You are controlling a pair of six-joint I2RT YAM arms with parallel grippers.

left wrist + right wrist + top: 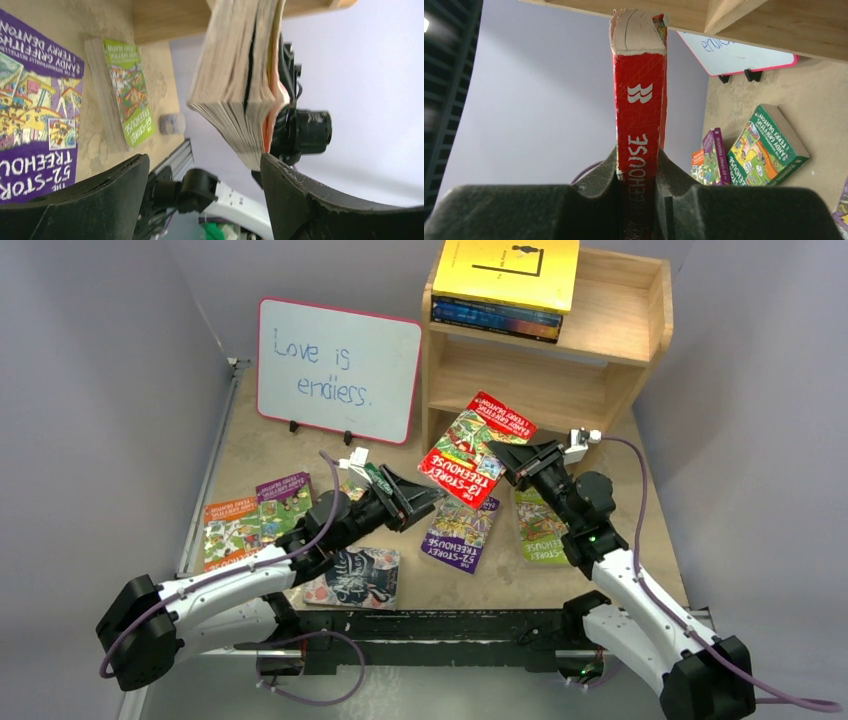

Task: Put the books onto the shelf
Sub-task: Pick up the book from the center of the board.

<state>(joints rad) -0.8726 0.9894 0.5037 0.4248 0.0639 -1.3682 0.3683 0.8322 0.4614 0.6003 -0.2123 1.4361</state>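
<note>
Right hand (508, 460) clamped on your red book (475, 448) before the shelf (600, 335), left hand (425, 502) spread apart just beside that book.

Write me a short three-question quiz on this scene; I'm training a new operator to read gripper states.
1. True or false: the right gripper is shut on the red paperback book.
2. How do the left gripper's jaws stand? A) open B) shut on a book
3. How many books lie on the top tier of the light wooden two-tier shelf: the yellow-covered book and the dark blue books under it?

Key: 1 true; 2 A; 3 more than two.
</note>
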